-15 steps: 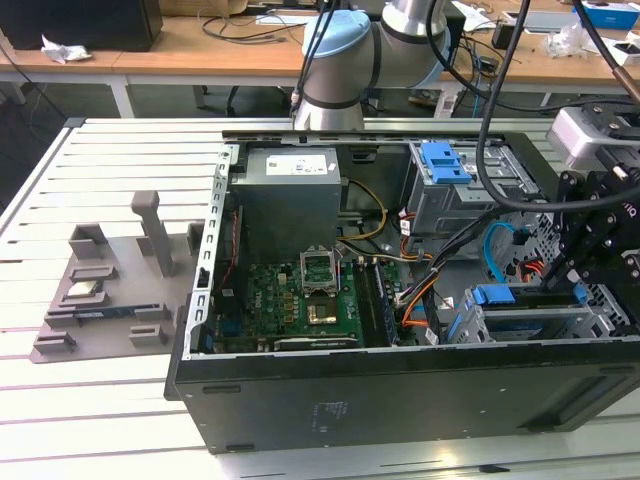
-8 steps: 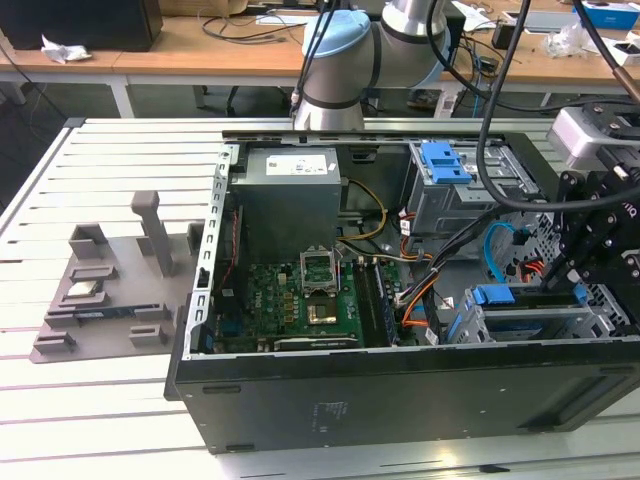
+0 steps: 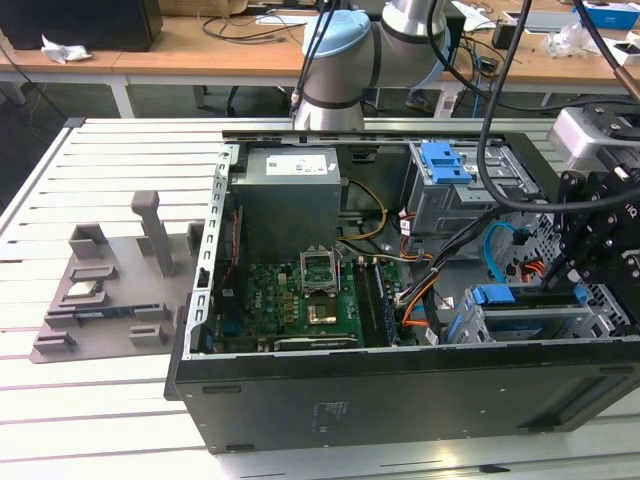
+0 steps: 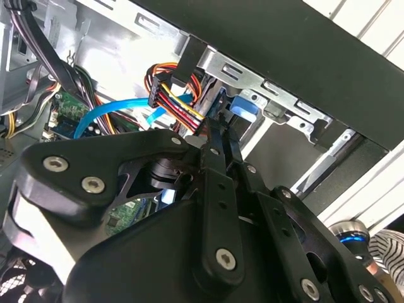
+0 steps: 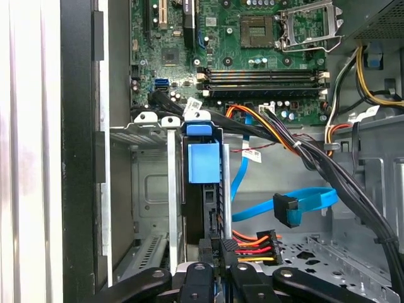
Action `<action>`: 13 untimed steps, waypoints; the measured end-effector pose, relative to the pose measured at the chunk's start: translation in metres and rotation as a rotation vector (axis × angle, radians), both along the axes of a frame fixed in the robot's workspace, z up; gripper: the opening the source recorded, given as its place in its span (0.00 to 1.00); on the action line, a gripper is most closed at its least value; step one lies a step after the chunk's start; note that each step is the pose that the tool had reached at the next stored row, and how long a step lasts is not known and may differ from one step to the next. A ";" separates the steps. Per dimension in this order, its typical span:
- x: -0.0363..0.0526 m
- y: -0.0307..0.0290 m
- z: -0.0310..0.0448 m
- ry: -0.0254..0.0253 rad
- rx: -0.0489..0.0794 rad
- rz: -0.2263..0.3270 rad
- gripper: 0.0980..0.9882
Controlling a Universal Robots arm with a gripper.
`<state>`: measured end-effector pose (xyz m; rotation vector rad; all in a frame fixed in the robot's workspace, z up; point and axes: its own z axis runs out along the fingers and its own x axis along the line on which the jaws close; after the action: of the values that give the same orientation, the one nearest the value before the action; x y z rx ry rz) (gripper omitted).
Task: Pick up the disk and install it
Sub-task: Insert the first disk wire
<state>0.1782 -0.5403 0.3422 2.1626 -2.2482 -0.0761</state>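
Note:
The disk (image 5: pixel 203 164) stands on edge in a metal drive bay of the open computer case, with its blue plastic bracket facing the first wrist view. In the exterior view the disk (image 3: pixel 530 318) sits low in the bay at the case's right end, its blue bracket handle poking up. My gripper (image 3: pixel 572 292) hangs over that bay from the exterior view's right. In both wrist views its black fingers (image 5: pixel 218 262) converge on the disk's near end. The gripper (image 4: pixel 221 136) looks shut on the disk's edge, with the blue bracket (image 4: pixel 245 108) just past the tips.
A blue data cable (image 5: pixel 297 205) and a red-orange-yellow power plug (image 5: pixel 255 243) lie beside the bay. The motherboard (image 3: pixel 300 300), grey power supply box (image 3: pixel 290 200) and an upper cage with a blue latch (image 3: pixel 445 160) crowd the case. A grey parts fixture (image 3: pixel 110 290) sits on the table at the left.

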 end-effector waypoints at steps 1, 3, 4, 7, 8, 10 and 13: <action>0.0000 -0.0001 0.0016 -0.0001 -0.002 0.000 0.07; -0.0001 0.0000 0.0018 0.0000 0.002 0.000 0.07; -0.0002 -0.0001 0.0022 -0.0001 0.004 0.000 0.07; -0.0011 -0.0004 0.0022 0.0000 0.033 0.000 0.07; -0.0011 -0.0011 0.0022 -0.0001 0.037 0.000 0.07; -0.0012 -0.0046 0.0020 -0.0001 0.039 0.000 0.07; -0.0012 -0.0065 0.0017 -0.0001 0.042 0.000 0.07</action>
<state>0.1770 -0.5468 0.3438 2.1829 -2.2671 -0.1244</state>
